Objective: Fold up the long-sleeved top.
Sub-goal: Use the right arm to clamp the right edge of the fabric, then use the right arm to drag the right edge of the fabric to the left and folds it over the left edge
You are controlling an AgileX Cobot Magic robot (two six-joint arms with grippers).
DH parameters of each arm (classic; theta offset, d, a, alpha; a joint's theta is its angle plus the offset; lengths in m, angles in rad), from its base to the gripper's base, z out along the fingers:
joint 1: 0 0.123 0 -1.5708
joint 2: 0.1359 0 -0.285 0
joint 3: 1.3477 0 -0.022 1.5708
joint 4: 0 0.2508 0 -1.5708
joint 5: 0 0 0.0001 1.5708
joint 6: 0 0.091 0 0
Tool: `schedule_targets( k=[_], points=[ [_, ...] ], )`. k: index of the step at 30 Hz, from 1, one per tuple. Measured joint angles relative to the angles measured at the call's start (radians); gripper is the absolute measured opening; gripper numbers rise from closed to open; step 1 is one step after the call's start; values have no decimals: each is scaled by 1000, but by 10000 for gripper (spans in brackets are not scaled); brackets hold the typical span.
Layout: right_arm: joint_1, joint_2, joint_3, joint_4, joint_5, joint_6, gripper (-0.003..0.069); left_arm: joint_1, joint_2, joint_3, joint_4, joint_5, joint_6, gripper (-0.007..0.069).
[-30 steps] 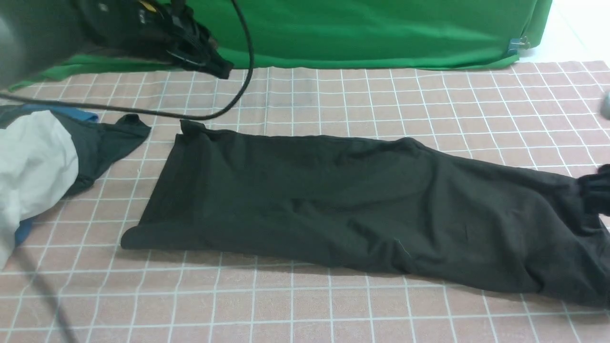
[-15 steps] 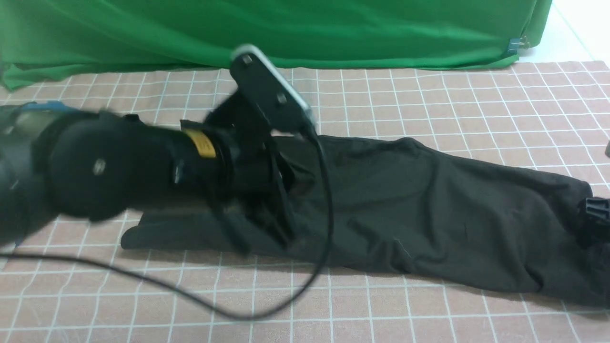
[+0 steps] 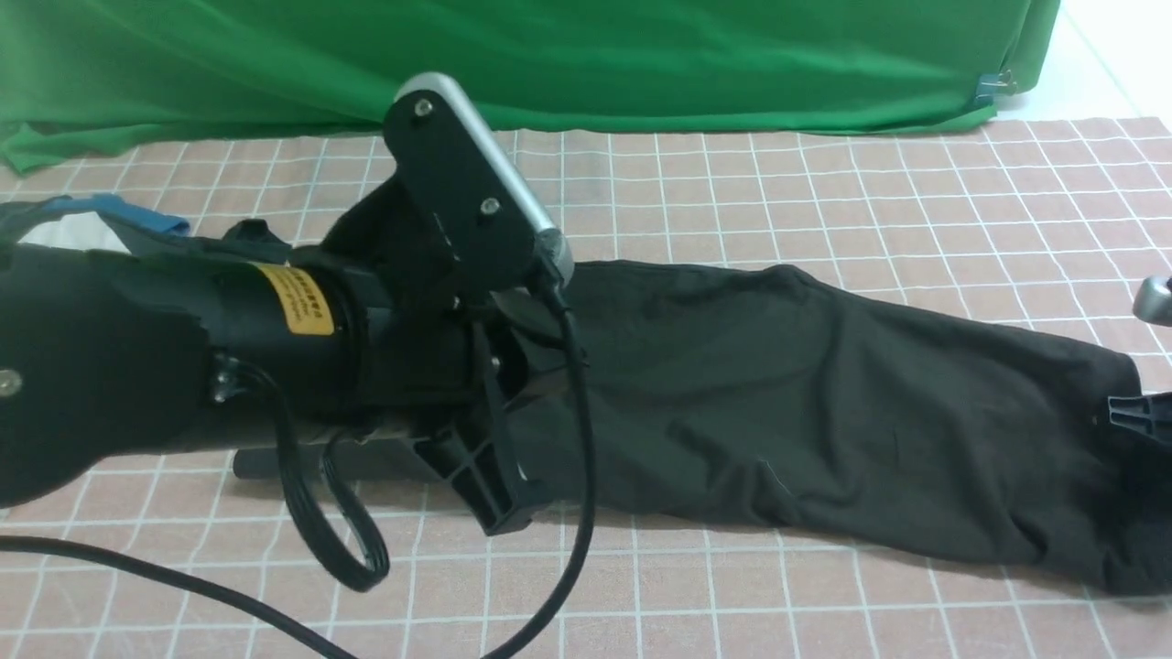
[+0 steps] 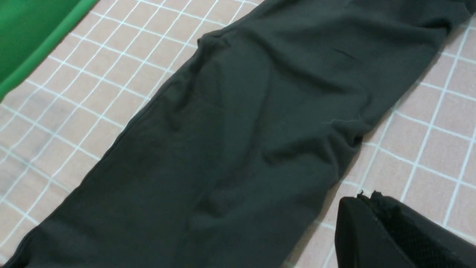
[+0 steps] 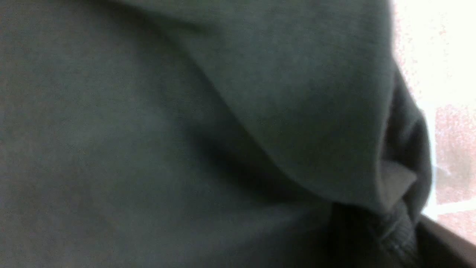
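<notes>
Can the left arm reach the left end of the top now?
Probably yes. The left gripper, shut, hangs over the left part of the black top, and nothing lies between them. The arm itself hides that end from the front view, so contact cannot be judged.

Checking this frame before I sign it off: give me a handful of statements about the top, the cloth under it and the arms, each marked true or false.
1. The long-sleeved top lies stretched sideways across a checked tablecloth. True.
2. The top is white. False: it is plain black.
3. The left arm reaches over the top's left end in the front view. True.
4. The backdrop behind the table is red. False: it is green.
5. The top is rolled into a tight ball. False: it lies flat as a long band with soft wrinkles.
6. The right end effector is at the top's right end. True.
</notes>
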Motion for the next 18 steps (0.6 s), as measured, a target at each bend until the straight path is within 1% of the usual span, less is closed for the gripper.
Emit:
schedule_targets(
  k=[1, 3, 6, 7, 9, 12, 14, 16, 18],
  points=[
    [0, -7, 1, -14, 1, -5, 93, 0, -4, 0, 15, 12, -5, 18],
    [-1, -28, 8, -54, 10, -5, 87, 0, -24, 0, 56, 44, -42, 18],
    [-20, -108, 9, -162, 56, 69, 88, 0, -59, 0, 122, 92, -137, 18],
    [-39, -156, 9, -209, 83, 109, 88, 0, -79, 1, 144, 108, -165, 18],
    [-82, -239, 6, -261, 138, 154, 88, 0, -112, 1, 183, 121, -195, 18],
    [-150, -370, -16, -294, 193, 181, 88, 0, -154, 1, 206, 119, -221, 18],
    [-170, -443, -30, -291, 215, 176, 88, 0, -167, 1, 219, 119, -229, 18],
    [-172, -491, -44, -260, 236, 155, 88, 0, -172, 1, 227, 119, -231, 18],
    [-172, -550, -65, -153, 264, 92, 88, 0, -172, 1, 248, 121, -232, 18]
  ],
)
